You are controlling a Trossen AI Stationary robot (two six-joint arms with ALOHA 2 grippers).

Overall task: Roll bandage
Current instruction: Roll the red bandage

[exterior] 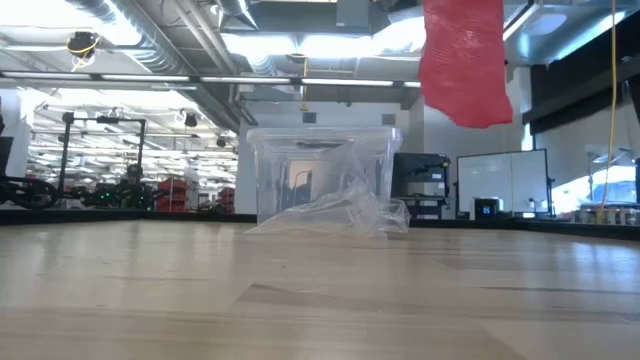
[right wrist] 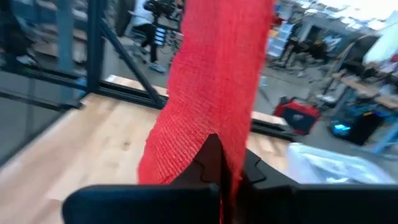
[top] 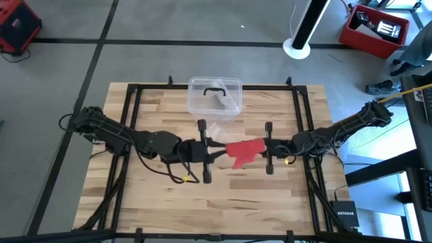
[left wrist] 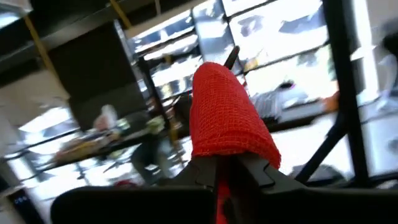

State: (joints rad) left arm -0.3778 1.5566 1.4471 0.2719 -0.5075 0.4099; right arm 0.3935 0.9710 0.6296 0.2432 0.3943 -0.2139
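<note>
A pale wooden worktop (top: 155,202) carries a clear plastic box (top: 214,96) at its far middle. Above the centre, the left gripper (top: 206,152) and right gripper (top: 268,150) each clench an end of the red bandage (top: 244,151). Only the low view shows it hanging clear of the wood.

The red fabric bandage (top: 244,151) is held above the middle of the wooden table (top: 135,196), between the left gripper (top: 206,151) and the right gripper (top: 267,150), pinched at each end. The clear plastic box (top: 214,97) is set behind it, near the far edge, with crumpled clear film (exterior: 345,210) just before it.
</note>
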